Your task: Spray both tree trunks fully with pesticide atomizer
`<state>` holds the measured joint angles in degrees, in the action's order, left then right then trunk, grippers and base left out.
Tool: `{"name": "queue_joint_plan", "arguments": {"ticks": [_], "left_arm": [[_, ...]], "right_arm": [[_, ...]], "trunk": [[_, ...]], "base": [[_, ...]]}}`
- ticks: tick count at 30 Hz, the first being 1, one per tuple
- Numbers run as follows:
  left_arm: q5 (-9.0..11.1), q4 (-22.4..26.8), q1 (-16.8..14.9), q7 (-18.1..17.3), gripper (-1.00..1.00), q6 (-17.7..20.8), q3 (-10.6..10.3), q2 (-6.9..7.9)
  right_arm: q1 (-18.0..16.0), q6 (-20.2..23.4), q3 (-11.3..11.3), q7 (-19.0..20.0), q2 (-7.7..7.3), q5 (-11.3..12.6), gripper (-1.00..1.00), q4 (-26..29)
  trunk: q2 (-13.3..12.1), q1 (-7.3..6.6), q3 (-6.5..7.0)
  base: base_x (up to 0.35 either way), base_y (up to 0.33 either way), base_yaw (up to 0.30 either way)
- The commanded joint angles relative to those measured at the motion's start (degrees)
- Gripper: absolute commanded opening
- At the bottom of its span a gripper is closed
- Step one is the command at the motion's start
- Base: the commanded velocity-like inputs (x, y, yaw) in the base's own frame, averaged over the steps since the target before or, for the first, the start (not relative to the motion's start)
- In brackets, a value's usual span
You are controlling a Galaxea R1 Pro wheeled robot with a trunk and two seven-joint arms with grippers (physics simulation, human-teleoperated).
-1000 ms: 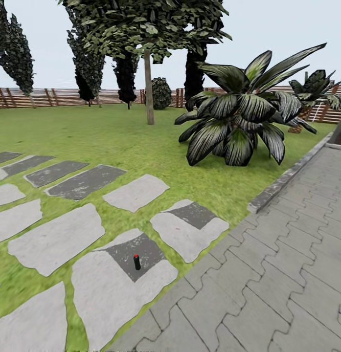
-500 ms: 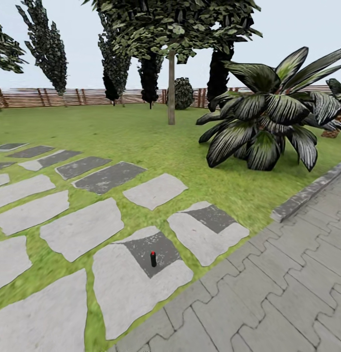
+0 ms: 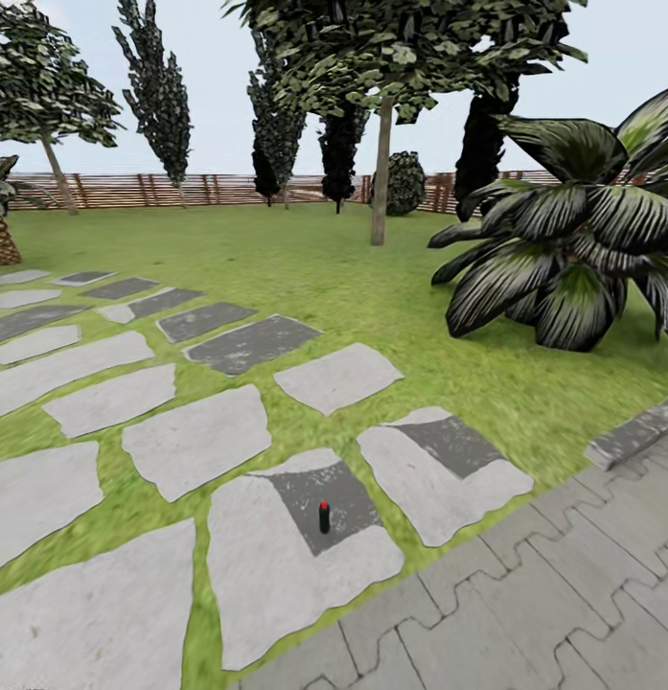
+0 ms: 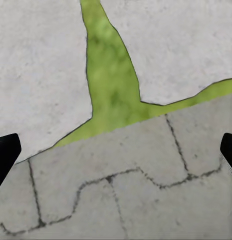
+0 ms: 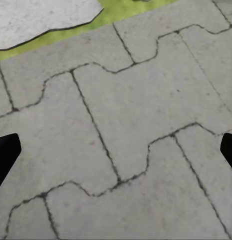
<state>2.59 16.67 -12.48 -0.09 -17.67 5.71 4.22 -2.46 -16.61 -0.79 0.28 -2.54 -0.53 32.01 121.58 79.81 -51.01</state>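
Spotted the pesticide atomizer (image 3: 324,517) standing upright, red top uppermost, on the dark patch of a stone slab (image 3: 276,575), with nothing touching it. Judged that pose handy for a sideways grasp, and the pickup as not yet begun.

Noted interlocking paving (image 3: 525,613) on the robot's side of the atomizer, just past the slab's edge. Found the left gripper (image 4: 116,155) hanging over the seam between that paving and the slabs, fingertips (image 4: 6,152) spread wide with nothing between them. Found the right gripper (image 5: 116,155) over plain paving, likewise spread and empty. Took both to be carried low and wide in readiness, probably because the base was not yet close enough to the atomizer for a reach.

Beyond the atomizer, made out more slabs strung across the lawn (image 3: 305,259), then one tree trunk (image 3: 380,177) well beyond it. Placed the second tree (image 3: 48,91) far beyond and left of the atomizer, before the slatted fence (image 3: 180,189). Marked a striped palm plant (image 3: 564,268) beyond and right, well apart from the atomizer.
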Motion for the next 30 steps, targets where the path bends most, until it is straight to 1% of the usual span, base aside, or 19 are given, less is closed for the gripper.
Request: {"name": "queue_joint_plan", "arguments": {"ticks": [1, 7, 30], "left_arm": [[-0.01, 0.01, 0.0, 0.0, 1.0, 0.0, 0.0, 0.0], [-0.02, 0.01, 0.0, 0.0, 1.0, 0.0, 0.0, 0.0], [0.02, 0.02, 0.0, 0.0, 1.0, 0.0, 0.0, 0.0]], "right_arm": [[0.0, 0.0, 0.0, 0.03, 0.01, 0.0, 1.0, 0.01], [0.0, 0.0, 0.0, 0.1, -0.07, -0.15, 1.0, 0.04], [0.0, -0.09, -0.09, -0.01, -0.02, -0.01, 1.0, 0.09]], "trunk": [[0.0, 0.0, 0.0], [0.0, 0.0, 0.0], [0.0, 0.0, 0.0]], "base": [[0.231, -0.171, 0.203], [0.232, -0.172, 0.041], [0.232, -0.179, 0.0]]}}
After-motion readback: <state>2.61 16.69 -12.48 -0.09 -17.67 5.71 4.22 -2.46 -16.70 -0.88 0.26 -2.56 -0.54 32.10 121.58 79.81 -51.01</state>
